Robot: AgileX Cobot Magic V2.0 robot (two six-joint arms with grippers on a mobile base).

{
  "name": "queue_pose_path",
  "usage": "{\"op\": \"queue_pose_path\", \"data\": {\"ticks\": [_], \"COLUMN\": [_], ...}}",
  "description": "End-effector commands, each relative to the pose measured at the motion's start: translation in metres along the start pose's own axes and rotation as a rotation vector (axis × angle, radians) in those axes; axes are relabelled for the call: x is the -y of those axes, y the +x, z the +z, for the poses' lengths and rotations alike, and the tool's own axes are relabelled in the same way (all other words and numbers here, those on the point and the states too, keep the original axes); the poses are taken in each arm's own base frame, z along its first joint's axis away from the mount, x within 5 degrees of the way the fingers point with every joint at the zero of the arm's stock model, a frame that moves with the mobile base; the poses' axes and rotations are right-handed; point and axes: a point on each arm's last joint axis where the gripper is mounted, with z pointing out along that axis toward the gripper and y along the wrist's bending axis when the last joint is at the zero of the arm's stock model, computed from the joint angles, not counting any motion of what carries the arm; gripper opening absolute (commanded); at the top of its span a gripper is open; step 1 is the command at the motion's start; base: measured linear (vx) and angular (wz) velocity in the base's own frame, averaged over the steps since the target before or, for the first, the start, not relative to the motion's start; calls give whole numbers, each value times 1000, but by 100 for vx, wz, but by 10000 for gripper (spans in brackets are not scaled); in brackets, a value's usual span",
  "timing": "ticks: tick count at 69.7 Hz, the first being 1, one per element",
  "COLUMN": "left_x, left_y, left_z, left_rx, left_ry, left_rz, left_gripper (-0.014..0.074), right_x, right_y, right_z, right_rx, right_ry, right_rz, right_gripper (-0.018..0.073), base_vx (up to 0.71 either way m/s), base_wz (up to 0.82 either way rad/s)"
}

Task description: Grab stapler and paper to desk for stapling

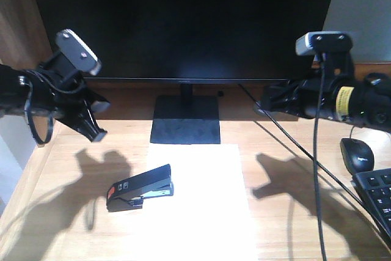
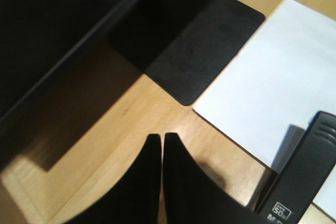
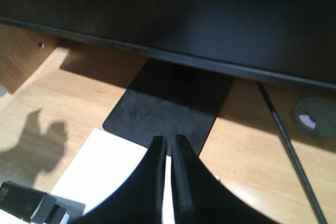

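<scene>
The black stapler (image 1: 140, 189) with its orange-red rear lies on the left edge of the white paper (image 1: 204, 203), which rests flat on the light wooden desk (image 1: 58, 181) in front of the monitor base. My left gripper (image 1: 98, 132) hovers above the desk to the upper left of the stapler, shut and holding nothing. In the left wrist view its tips (image 2: 161, 136) meet over bare wood, with the paper (image 2: 278, 87) and stapler (image 2: 304, 182) to the right. My right gripper (image 1: 259, 107) hangs at the right, also shut and holding nothing; the right wrist view shows its tips against the monitor base.
A big black monitor (image 1: 183, 22) on a square base (image 1: 186, 123) fills the back. A black mouse (image 1: 357, 154) and keyboard (image 1: 379, 194) sit at the right edge. A black cable (image 1: 293, 145) runs diagonally across the right side of the desk.
</scene>
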Motion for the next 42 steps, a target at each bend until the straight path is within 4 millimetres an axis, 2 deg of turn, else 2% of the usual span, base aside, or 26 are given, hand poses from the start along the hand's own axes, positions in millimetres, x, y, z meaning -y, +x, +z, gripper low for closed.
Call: {"op": "queue_pose_path", "data": {"ticks": [1, 18, 28, 42], "left_x": [-7, -12, -10, 4], "left_y": [-19, -21, -15, 3], "left_z": [-31, -58, -74, -93], "left_rx": [104, 118, 172, 300], "left_ry": [-115, -228, -313, -389], "left_rz": [-72, -169, -202, -220], "left_gripper": [-6, -6, -6, -6], "right_x": [-6, -8, -4, -17], "right_y": [-21, -39, -22, 2], "right_z": [-22, -62, -86, -122], "right_rx": [91, 246, 290, 343], "right_ry": [42, 188, 317, 321], "right_rz": [-70, -92, -79, -113], "right_gripper": [-6, -6, -6, -6], "base_vx": [0, 0, 0, 0], "base_wz": [0, 0, 0, 0]}}
